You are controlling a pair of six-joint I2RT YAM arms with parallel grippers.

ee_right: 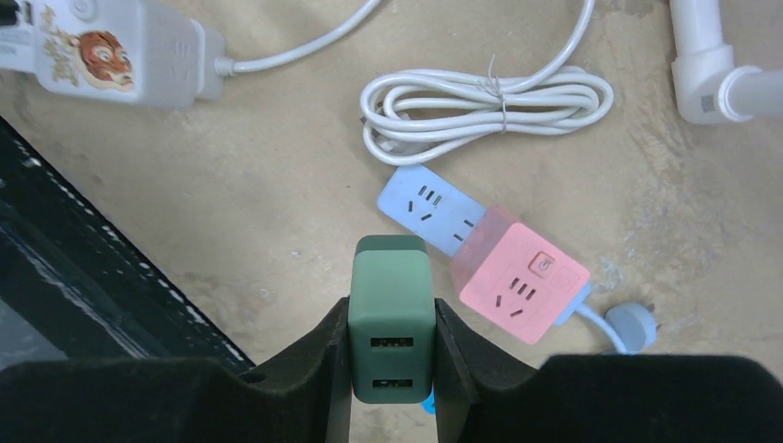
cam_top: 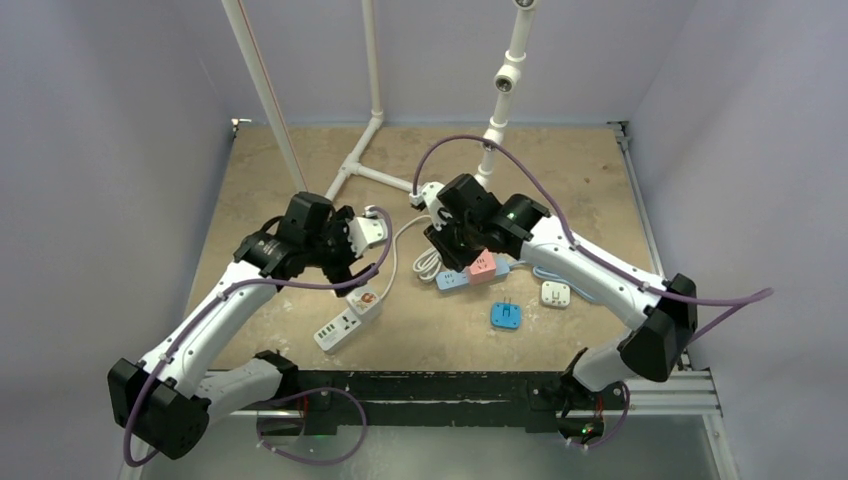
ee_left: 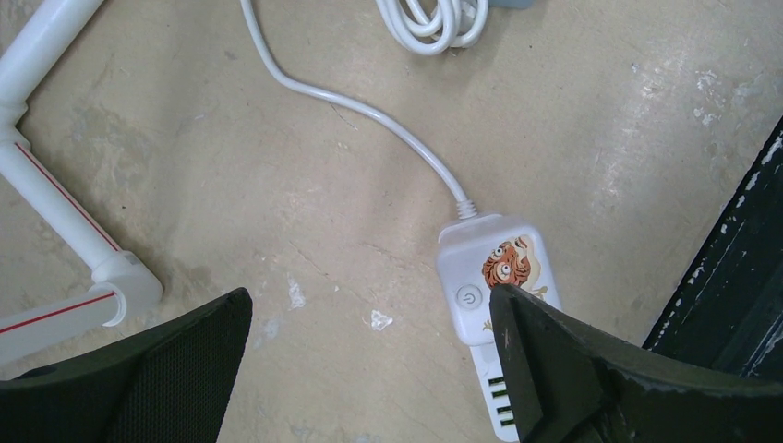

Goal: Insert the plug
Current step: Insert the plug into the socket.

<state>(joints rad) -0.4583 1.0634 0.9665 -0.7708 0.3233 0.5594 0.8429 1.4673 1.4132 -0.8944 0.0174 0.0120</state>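
**Green charger stands out among pink, blue and white on a tan table**

The USB charger (ee_right: 391,318) is dark green, and the right gripper (ee_right: 391,309) around it is matte black, as is the left gripper (ee_left: 369,295). At one o'clock from the charger, the cube power strip (ee_right: 522,281) is salmon pink, and its joined socket block (ee_right: 429,208) is pale blue. The coiled cable (ee_right: 485,101) at twelve o'clock is white. A white power strip (ee_left: 499,277) carries an orange, black-striped tiger sticker (ee_left: 508,263). The white pipe (ee_left: 55,198) bears a thin red line. From above, one adapter (cam_top: 506,316) is bright blue. The adapter at its two o'clock (cam_top: 555,293) is white. Both the left arm (cam_top: 200,320) and the right arm (cam_top: 590,265) are white with black joints and trail purple cables (cam_top: 470,142). The tabletop (cam_top: 560,180) is mottled tan.
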